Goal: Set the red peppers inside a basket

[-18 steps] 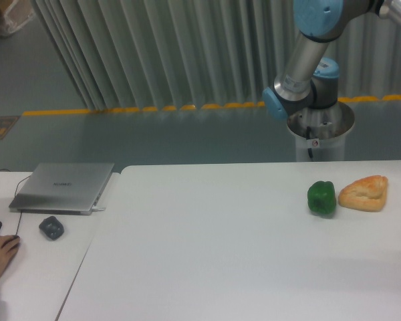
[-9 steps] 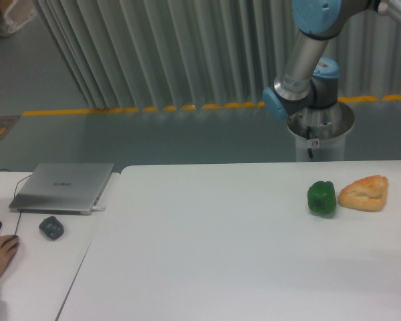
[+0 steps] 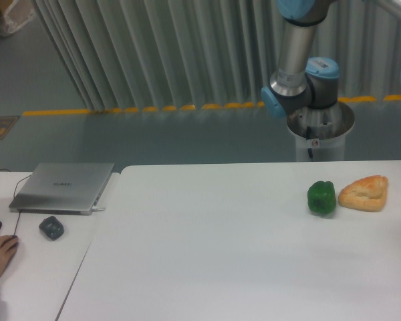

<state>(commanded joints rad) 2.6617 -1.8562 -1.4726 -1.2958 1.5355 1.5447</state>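
Overhead, only the arm (image 3: 295, 50) showing, rising from its base behind the table's (image 3: 207, 254) far right edge and leaving the picture at the top; tool out of view, so cannot tell whether spread or pressed together. No red pepper or basket visible anywhere. Near the right edge, just a green pepper (image 3: 321, 198) beside a piece of bread (image 3: 365, 193).

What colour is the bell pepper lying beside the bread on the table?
Green. The bell pepper shows clearly in the fixed camera view, just left of the bread.
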